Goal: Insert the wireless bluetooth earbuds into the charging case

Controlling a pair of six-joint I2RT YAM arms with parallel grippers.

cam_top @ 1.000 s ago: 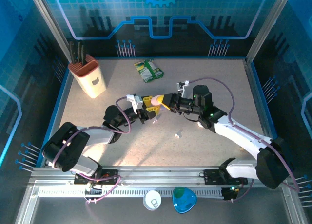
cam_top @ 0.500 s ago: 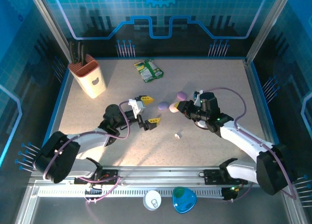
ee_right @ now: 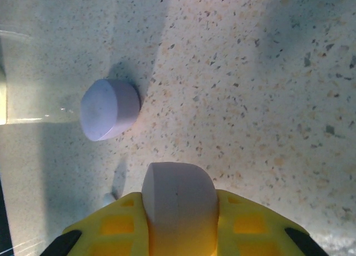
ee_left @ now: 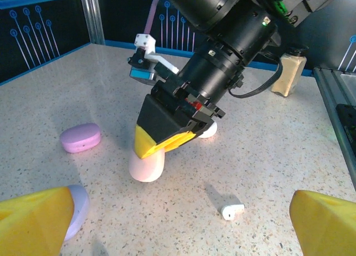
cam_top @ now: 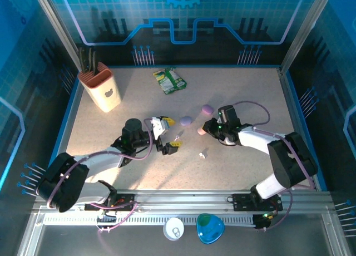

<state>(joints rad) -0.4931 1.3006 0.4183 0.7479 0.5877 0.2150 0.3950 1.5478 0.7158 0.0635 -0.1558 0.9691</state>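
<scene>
Pink charging case (ee_left: 147, 167) sits clamped in the right pincer (ee_right: 178, 217), while the left pincer (cam_top: 170, 133) gapes apart.

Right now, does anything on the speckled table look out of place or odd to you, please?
A small white stemmed earbud lies loose on its side on the table, apart from every case. The pale pink pebble-shaped case stands on edge, pinched in the right gripper, unlike the purple pebble-shaped case lying flat nearby.
</scene>
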